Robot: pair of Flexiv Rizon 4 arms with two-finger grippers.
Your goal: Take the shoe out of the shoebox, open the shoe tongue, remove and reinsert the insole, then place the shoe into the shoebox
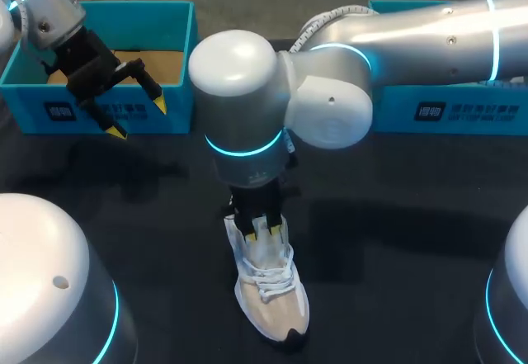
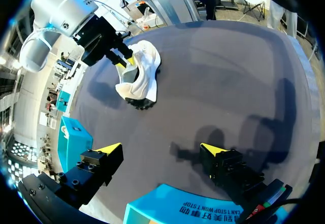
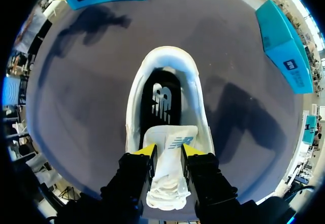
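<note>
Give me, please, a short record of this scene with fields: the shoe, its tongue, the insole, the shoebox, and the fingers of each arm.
shoe: standing on the table, outside the shoebox
tongue: lifted, gripped from two sides
insole: dark, lying inside the shoe
shoebox: teal, open, at the far left of the table
right fingers: shut on the tongue
left fingers: open, holding nothing, by the shoebox's front wall
</note>
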